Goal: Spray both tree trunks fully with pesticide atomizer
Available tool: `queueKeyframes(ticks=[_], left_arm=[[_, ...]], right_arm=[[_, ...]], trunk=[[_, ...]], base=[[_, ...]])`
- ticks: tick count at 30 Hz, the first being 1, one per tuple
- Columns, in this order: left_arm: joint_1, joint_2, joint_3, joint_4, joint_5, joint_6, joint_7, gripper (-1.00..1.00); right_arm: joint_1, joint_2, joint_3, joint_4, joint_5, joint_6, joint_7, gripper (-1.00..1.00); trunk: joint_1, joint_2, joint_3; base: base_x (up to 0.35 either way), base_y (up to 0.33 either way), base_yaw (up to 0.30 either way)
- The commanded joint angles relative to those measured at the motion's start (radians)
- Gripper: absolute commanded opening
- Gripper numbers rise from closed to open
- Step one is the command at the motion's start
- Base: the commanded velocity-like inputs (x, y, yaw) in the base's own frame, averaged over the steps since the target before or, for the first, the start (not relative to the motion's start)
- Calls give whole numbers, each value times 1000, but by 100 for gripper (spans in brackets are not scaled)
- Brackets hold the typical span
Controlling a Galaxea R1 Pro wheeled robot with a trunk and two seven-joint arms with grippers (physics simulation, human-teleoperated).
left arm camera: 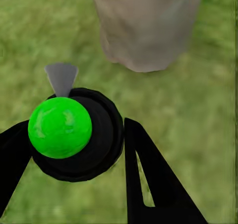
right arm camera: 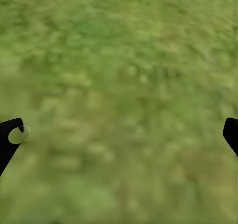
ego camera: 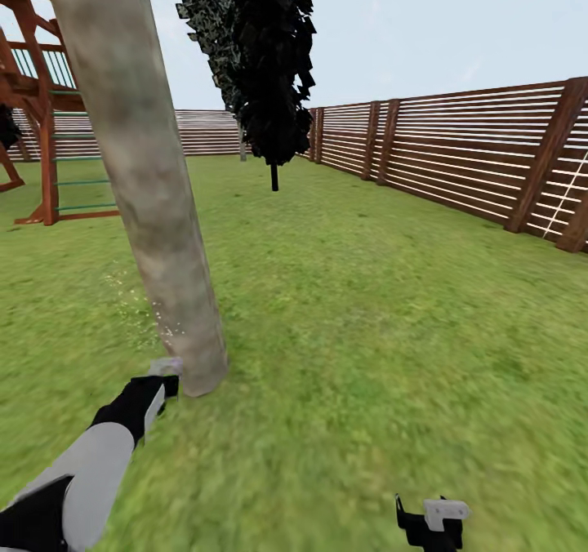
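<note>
While my left end effector (left arm camera: 74, 149) grips the green-topped pesticide atomizer (left arm camera: 60, 127) just beside the base of the grey-brown tree trunk (ego camera: 151, 184), its grey nozzle towards the trunk, my right end effector (right arm camera: 119, 134) hangs spread open over the grass (ego camera: 367, 307).

Head view: you look forward and down across the lawn (ego camera: 367, 307), tree trunk (ego camera: 147, 176) close at left, slat fence (ego camera: 457, 160) running far right.
Left wrist view: you face down at grass, close above the same trunk's base (left arm camera: 146, 30).
Right wrist view: you face straight down, near blurred grass (right arm camera: 119, 85).
Shared: trunk base, lawn.
</note>
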Motion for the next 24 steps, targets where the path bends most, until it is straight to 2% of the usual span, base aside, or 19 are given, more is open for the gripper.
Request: queueKeyframes(ticks=[1,2,3,4,6,7,8,9,11,12,15,18,21,24], left_arm=[[-31,5,-1,1,1,11,-1,-100],[-70,29,-2,1,0,39,-8,-100],[-80,61,-2,1,0,58,-44,-100],[-82,76,-3,0,-1,63,-84,-100],[-90,76,-11,-21,-2,74,-134,-100],[-102,67,-54,-63,-2,119,-145,-100],[-109,58,-105,-119,-1,191,-150,-100],[-111,60,-128,-166,0,235,-152,-100],[-114,82,-140,-225,0,277,-159,-100],[-119,107,-143,-259,1,315,-161,-100],[-117,103,-163,-292,2,346,-162,-100],[-126,80,-199,-297,4,349,-161,-100],[-130,77,-201,-298,5,349,-160,-100],[-132,87,-196,-298,6,349,-160,-100]], right_arm=[[0,-1,0,0,0,0,0,100],[0,-2,0,-1,0,0,0,100],[0,-2,0,-1,0,0,0,100],[0,-2,0,-1,0,0,0,100],[0,-2,0,-1,0,0,0,100],[0,-2,0,-2,-1,0,0,100],[0,-2,0,-2,-1,0,0,100],[0,-2,0,-2,0,0,0,100],[0,-2,0,-2,0,0,0,100],[0,-2,0,-2,0,0,0,100],[0,-2,0,-2,-1,0,0,100],[0,-1,0,-2,-1,0,0,100],[0,-1,0,-2,-1,0,0,100],[0,-1,0,-2,-1,0,0,100]], trunk=[[0,0,0],[0,0,0],[0,0,0],[0,0,0],[0,0,0],[0,0,0],[0,0,0],[0,0,0],[0,0,0],[0,0,0],[0,0,0],[0,0,0],[0,0,0],[0,0,0]], base=[[0,0,3],[0,0,0],[0,0,0],[0,0,0],[0,0,0],[0,0,0],[0,0,0],[0,0,0],[0,0,0],[0,0,0],[0,0,0],[0,-65,0],[0,-246,121],[29,-263,264]])
